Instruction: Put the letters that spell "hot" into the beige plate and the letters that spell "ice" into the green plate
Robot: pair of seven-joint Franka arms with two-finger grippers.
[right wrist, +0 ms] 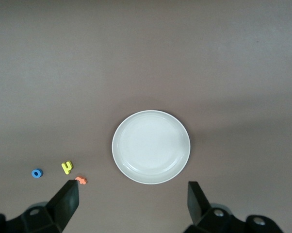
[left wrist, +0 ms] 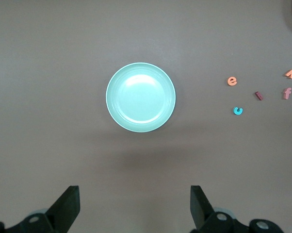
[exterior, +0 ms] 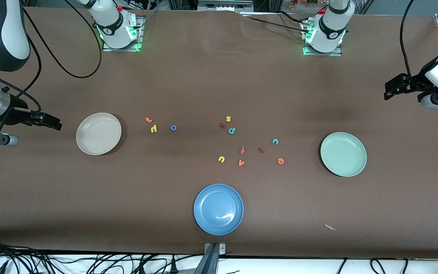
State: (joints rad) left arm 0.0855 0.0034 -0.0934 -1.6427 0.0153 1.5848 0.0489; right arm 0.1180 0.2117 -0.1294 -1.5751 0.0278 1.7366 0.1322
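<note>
The beige plate [exterior: 98, 133] [right wrist: 151, 146] lies empty toward the right arm's end. Beside it lie the orange t [exterior: 149, 120] [right wrist: 81, 180], yellow h [exterior: 153, 129] [right wrist: 67, 167] and blue o [exterior: 173, 128] [right wrist: 37, 173]. The green plate [exterior: 343, 154] [left wrist: 140, 97] lies empty toward the left arm's end. Near it are the teal c [exterior: 275, 141] [left wrist: 238, 110], dark red i [exterior: 261, 150] [left wrist: 258, 95] and orange e [exterior: 280, 161] [left wrist: 232, 80]. My right gripper [exterior: 53, 122] [right wrist: 133, 206] hangs open in the air by the beige plate. My left gripper [exterior: 392, 88] [left wrist: 135, 208] hangs open past the green plate, holding nothing.
A blue plate [exterior: 218, 209] lies near the front edge, mid-table. Other letters are scattered in the middle: a yellow s [exterior: 228, 118], a dark red letter [exterior: 222, 125], a teal p [exterior: 232, 130], a pink-red f [exterior: 242, 150], a yellow u [exterior: 221, 159] and an orange v shape [exterior: 241, 163].
</note>
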